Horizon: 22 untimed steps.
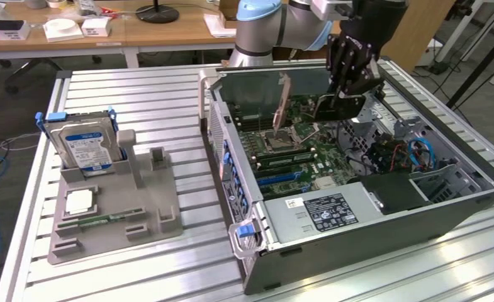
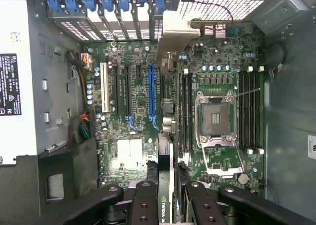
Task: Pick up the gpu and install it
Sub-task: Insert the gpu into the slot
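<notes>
One end effector (image 1: 347,94) is clamped on the gpu (image 2: 165,156), holding it on edge inside the open case (image 1: 381,220), over the case's motherboard (image 2: 133,151). A hard drive (image 1: 83,145) stands well apart from the case on the counter (image 1: 146,94).

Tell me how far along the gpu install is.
Done: the pickup; the gpu is clamped edge-on in the end effector. In hand: it hangs over the motherboard in the open computer case. Left: seating; the card is not yet in a slot, and the long blue slot stands bare.
</notes>
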{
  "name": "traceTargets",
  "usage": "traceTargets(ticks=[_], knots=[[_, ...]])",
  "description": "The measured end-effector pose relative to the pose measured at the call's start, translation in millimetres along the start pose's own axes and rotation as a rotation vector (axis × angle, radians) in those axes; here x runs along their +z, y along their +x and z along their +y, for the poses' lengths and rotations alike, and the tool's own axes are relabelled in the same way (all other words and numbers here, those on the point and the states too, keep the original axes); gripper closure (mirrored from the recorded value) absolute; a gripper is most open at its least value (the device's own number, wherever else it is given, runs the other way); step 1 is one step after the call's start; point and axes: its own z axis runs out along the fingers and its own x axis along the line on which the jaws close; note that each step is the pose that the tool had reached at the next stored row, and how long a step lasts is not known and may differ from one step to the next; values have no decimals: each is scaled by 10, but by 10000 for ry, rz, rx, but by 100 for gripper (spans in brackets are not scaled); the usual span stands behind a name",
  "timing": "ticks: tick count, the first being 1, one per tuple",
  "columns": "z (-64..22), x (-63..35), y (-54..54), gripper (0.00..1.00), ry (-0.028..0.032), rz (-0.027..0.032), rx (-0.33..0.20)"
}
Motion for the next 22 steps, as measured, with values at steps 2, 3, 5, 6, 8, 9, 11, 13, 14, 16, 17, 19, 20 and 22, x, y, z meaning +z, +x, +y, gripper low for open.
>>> traceTargets(ticks=[2, 3, 5, 6, 8, 9, 11, 13, 14, 16, 17, 19, 20, 22], knots=[[0, 14, 0, 74, 4, 0, 0], [1, 22, 0, 74, 6, 0, 0], [1, 39, 1, 74, 8, 1, 0], [2, 47, 1, 74, 9, 1, 1], [2, 65, 1, 74, 11, 0, 0], [3, 75, 2, 74, 12, -1, 0], [4, 93, 2, 74, 12, 0, 0], [4, 112, 2, 74, 11, 0, 0], [5, 121, 3, 74, 11, 0, 0], [5, 139, 3, 74, 11, 0, 0], [6, 147, 3, 74, 11, 1, 0], [6, 163, 4, 74, 11, 1, 0], [6, 170, 4, 74, 11, 1, 0], [8, 184, 4, 74, 12, 0, 1]])
